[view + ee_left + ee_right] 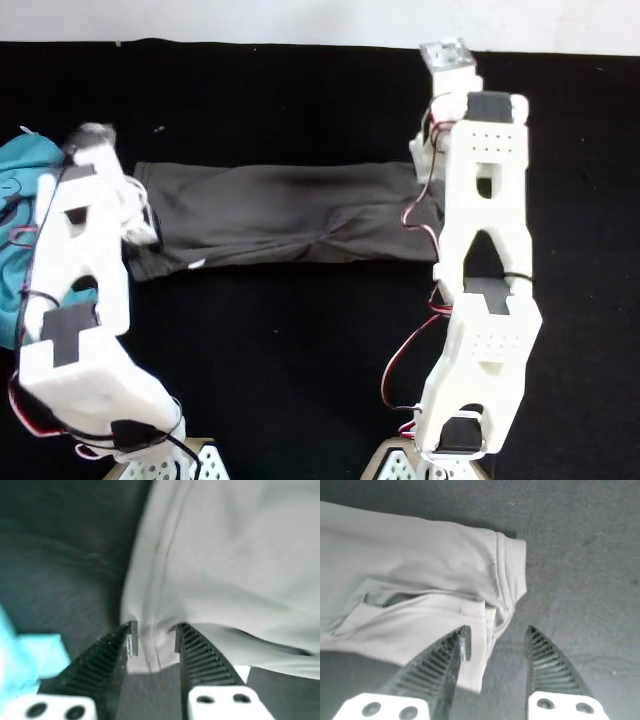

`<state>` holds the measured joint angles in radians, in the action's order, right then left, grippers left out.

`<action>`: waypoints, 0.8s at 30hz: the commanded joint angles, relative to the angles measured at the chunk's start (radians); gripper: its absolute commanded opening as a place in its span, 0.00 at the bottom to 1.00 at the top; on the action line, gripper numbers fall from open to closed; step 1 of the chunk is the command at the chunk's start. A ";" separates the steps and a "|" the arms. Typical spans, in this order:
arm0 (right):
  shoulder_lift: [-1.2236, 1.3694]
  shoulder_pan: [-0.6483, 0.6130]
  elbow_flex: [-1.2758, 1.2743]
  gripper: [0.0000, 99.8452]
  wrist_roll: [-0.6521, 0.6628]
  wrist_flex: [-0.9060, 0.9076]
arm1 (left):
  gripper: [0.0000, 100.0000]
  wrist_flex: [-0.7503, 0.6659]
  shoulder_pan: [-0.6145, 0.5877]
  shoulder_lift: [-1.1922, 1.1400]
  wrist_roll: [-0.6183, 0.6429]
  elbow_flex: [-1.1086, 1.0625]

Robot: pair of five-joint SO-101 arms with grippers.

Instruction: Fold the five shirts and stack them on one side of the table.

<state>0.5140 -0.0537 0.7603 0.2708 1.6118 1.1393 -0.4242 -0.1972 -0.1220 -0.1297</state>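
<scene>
Over one end of the gray shirt point(225, 555), the left claw point(155, 640) has its two black fingers part open, with no cloth squeezed between them. Little wrinkles run out from the tips. The rest of the shirt spreads away in front of this claw. Off to one side of it, near one finger, a bit of a teal shirt point(35, 652) lies on the black table point(300, 350).

The right claw point(496, 642) is at the other end of the gray shirt. Its fingers are spread wide and hold nothing. One finger is over the folded edge of the shirt. The other is over bare table just beside it. The shirt's corner sits just in front of the gap between the tips.

From above, the gray shirt is a long folded strip lying flat between the two claws. The teal shirt is bunched up on the far side of the left claw.
</scene>
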 commanded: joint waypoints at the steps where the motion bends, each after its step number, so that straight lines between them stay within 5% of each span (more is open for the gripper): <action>1: -0.010 0.008 0.117 0.18 -0.009 0.111 | 0.20 0.132 -0.028 0.059 0.025 0.209; 5: -0.030 0.013 0.143 0.18 -0.015 0.154 | 0.29 0.198 -0.045 -0.077 0.025 0.403; 19: -0.363 0.062 -0.302 0.18 -0.011 0.113 | 0.28 0.405 -0.044 -0.832 -0.005 1.152; 22: -0.421 0.081 -0.392 0.18 -0.009 0.070 | 0.22 0.488 -0.038 -0.934 -0.071 1.294; 24: -0.460 0.084 -0.446 0.18 -0.011 0.048 | 0.07 0.535 -0.033 -0.984 -0.078 1.379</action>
<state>0.1427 0.0123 0.3705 0.2631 1.6978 1.6164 -0.4611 -1.1285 -0.1741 1.1208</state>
